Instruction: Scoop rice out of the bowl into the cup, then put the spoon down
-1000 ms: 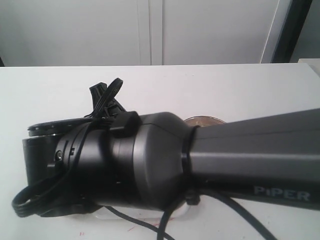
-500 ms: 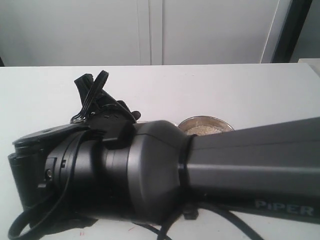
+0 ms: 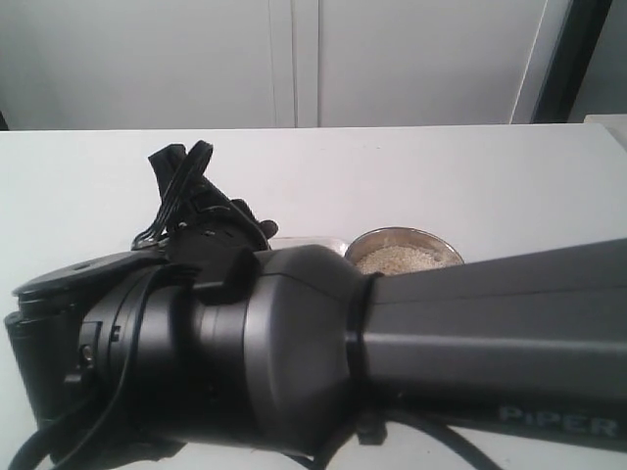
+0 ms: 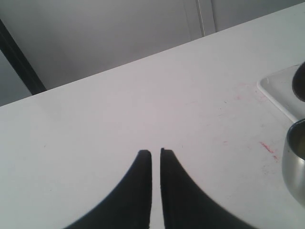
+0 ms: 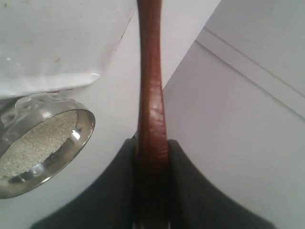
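The steel bowl (image 3: pixel 407 253) holding off-white rice (image 3: pixel 400 258) shows just above my right arm (image 3: pixel 294 343), which fills the front of the exterior view. In the right wrist view my right gripper (image 5: pixel 152 141) is shut on the handle of the reddish-brown spoon (image 5: pixel 150 90); the spoon's oval end is out of frame. The bowl (image 5: pixel 81 138) of rice (image 5: pixel 35 143) lies off to one side of the handle. My left gripper (image 4: pixel 156 152) is slightly open with nothing in it, over bare table. The cup (image 4: pixel 295 164) shows only as a rounded steel edge beside it.
A white tray (image 5: pixel 57 38) lies next to the bowl; its corner shows as well in the left wrist view (image 4: pixel 279 90) and its rim in the exterior view (image 3: pixel 306 240). Black cables (image 3: pixel 181 191) stick up from the right wrist. The white table (image 3: pixel 441 166) runs back to a wall.
My right arm's wrist has swung lower and to the left in the exterior view, uncovering more of the bowl and its rice and the tray's rim.
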